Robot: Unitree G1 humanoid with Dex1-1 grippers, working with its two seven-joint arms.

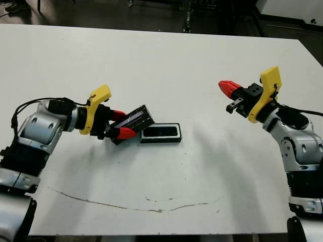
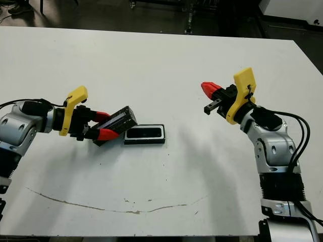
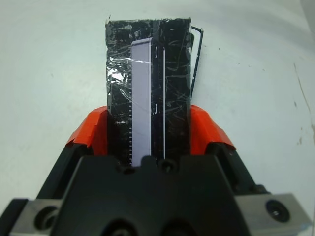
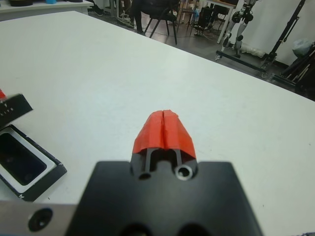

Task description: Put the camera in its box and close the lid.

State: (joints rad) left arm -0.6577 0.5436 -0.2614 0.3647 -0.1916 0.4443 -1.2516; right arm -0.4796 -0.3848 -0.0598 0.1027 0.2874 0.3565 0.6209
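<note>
Nearest the head camera, a thin brown curved mark [image 1: 126, 205] runs across the front of the white table [image 1: 166, 60]. Farther back and left of centre, the left gripper [image 1: 122, 124] is clenched on the lid [image 1: 134, 121], its two red fingertips pressing the lid's long sides; the lid is lifted at a tilt, with its far end toward the box. In the left wrist view the lid [image 3: 149, 93] shows glossy, crinkled black wrap and a pale stripe along its length, with a red fingertip [image 3: 95, 132] on either side. Just beside the lid's end, the box [image 1: 161, 133] lies flat on the table, open and uncovered. The camera [image 1: 161, 131] lies inside it as a dark bar framed by the white lining; the right wrist view shows the same dark bar [image 4: 17, 158] within the white rim of the box [image 4: 47, 169]. Well apart, on the right side of the table, the right gripper [image 1: 229, 88] hangs above the surface with its red fingertips pressed together, grasping nothing, pointing toward the table's middle.
</note>
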